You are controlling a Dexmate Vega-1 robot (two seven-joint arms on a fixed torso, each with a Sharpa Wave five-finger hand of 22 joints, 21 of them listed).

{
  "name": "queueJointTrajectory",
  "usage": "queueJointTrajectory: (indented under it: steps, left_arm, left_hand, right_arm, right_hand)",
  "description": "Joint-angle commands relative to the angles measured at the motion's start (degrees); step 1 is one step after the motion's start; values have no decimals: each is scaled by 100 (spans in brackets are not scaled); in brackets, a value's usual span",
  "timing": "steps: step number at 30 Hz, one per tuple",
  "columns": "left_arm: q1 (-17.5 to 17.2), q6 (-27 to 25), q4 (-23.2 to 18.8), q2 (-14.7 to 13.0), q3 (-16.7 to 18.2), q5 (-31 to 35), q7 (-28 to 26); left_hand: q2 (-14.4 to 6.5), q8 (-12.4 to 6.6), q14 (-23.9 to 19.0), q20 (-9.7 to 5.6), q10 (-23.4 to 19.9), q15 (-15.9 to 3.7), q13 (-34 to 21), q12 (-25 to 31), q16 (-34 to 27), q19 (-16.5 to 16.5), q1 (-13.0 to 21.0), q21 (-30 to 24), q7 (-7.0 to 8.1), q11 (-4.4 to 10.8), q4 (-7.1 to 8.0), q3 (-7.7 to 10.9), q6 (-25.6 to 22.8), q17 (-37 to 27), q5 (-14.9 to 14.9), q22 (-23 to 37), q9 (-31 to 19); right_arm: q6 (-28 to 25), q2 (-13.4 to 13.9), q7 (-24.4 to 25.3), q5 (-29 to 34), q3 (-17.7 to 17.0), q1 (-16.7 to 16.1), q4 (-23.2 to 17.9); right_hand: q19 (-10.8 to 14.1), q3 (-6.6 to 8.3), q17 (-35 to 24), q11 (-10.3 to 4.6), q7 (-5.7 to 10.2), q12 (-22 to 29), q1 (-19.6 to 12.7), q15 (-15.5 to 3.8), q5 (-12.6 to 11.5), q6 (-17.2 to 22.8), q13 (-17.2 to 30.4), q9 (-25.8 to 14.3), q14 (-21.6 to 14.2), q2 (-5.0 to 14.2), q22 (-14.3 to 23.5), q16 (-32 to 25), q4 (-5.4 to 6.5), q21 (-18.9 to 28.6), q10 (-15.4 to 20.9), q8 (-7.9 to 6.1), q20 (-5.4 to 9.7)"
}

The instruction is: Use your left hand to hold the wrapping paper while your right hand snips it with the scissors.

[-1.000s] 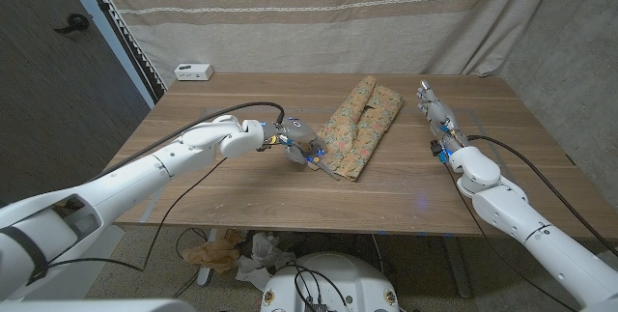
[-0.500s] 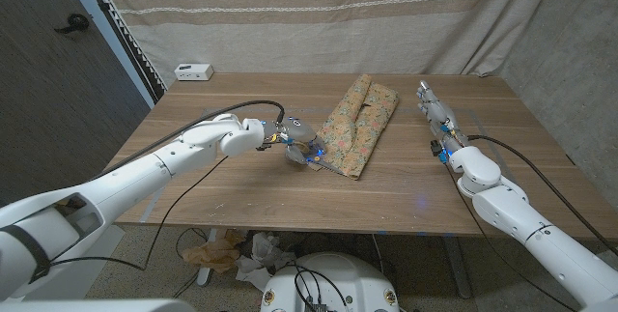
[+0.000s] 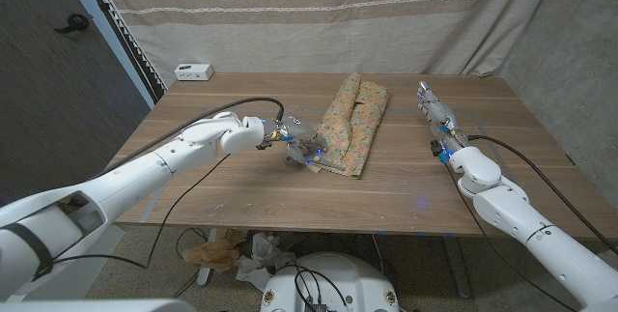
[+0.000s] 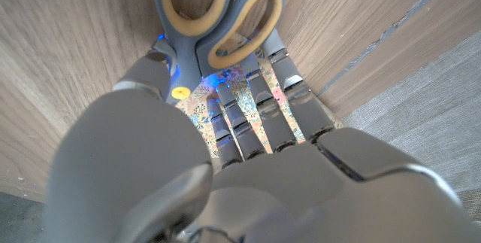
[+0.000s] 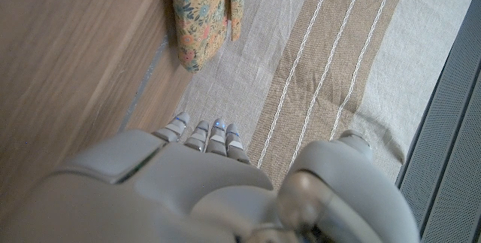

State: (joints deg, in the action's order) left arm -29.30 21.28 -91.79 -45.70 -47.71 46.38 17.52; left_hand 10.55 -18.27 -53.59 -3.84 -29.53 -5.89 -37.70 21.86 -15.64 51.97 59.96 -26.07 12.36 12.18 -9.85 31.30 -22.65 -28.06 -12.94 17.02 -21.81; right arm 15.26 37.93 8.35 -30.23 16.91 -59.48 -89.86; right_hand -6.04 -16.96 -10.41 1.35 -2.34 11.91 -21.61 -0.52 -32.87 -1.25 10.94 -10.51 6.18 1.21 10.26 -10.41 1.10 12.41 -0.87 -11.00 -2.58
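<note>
The floral wrapping paper (image 3: 352, 119), partly rolled at its far end, lies mid-table and also shows in the right wrist view (image 5: 197, 17). My left hand (image 3: 295, 146) presses its fingers down on the paper's near left corner (image 4: 197, 119). Scissors (image 4: 218, 17) with grey handles and yellow-lined loops lie just past those fingertips, their shank running in between thumb and fingers (image 4: 259, 100). From the head view they are a thin sliver (image 3: 326, 168) at the paper's edge. My right hand (image 3: 436, 119) hovers above the table's right side, fingers stretched out, holding nothing (image 5: 210, 183).
A small white box (image 3: 193, 70) sits at the table's far left corner. A striped beige curtain (image 3: 319, 13) hangs behind the table (image 3: 241, 196). A cable (image 3: 227, 114) loops over my left forearm. Crumpled paper (image 3: 217, 249) lies on the floor below the near edge.
The wrapping paper has swung and slid a little to the left and away, its rolled end now further left. My left hand has shifted slightly with it. The right hand has not moved.
</note>
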Motion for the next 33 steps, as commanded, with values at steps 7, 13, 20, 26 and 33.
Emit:
queueJointTrajectory:
  steps: [7,13,20,26,33]
  left_arm:
    - [106,87,735,267,325,-1985,666]
    - [159,-8,936,368,437,-2923,1086]
    - [122,-4,1129,440,515,-3514,1095]
    - [184,81,1237,461,451,-3560,1086]
    - [217,67,1411,546,492,-4162,1380]
  left_hand:
    - [-385,559,-1100,-774,-255,-774,-993,-227,-853,75,1704,-2925,3,5,86,-1080,-327,-2764,218,1094,-359]
    - [-579,590,-1385,-843,-200,-728,-1242,-279,-1183,-152,2300,-4119,5,8,84,-1521,-303,-2892,269,1454,-481]
    - [-654,284,-1743,-880,-1053,-664,-1931,396,-2135,78,2223,-4763,-6,12,262,-2147,-1638,-3018,200,1234,-545]
    - [-1100,-120,-2078,-877,-2488,-627,-1275,419,-2005,-232,1626,-4877,-210,-46,489,-2171,-3582,-2316,240,965,-283]
    - [-1088,-119,-2369,-849,-3378,-698,-642,259,-1464,-369,1559,-4991,-535,-70,317,-1900,-4407,-1708,257,589,86]
  right_arm:
    - [-55,50,25,16,-39,-28,-94]
    - [-44,57,20,16,-52,-33,-108]
    - [-47,70,29,7,-73,-60,-127]
    - [-73,86,41,-12,-98,-80,-147]
    - [-72,98,27,-15,-105,-87,-135]
  right_hand:
    - [-14,-7,-7,17,42,0,-95,3,-58,-58,3,-25,61,-10,15,1,-36,-13,-74,-16,-61]
    - [-22,-6,-8,15,66,0,-102,10,-62,-74,4,-26,70,-5,15,0,-39,-21,-84,-12,-77]
    - [-25,-6,-9,0,95,2,-111,21,-67,-74,4,-27,85,2,16,0,-43,-28,-92,-16,-85]
    - [-18,-6,-10,-9,112,10,-116,21,-70,-87,5,-27,80,6,17,-6,-45,-29,-83,-13,-84]
    - [5,-5,-10,-10,116,17,-122,15,-73,-84,5,-27,77,13,17,-10,-47,-25,-73,-16,-75]
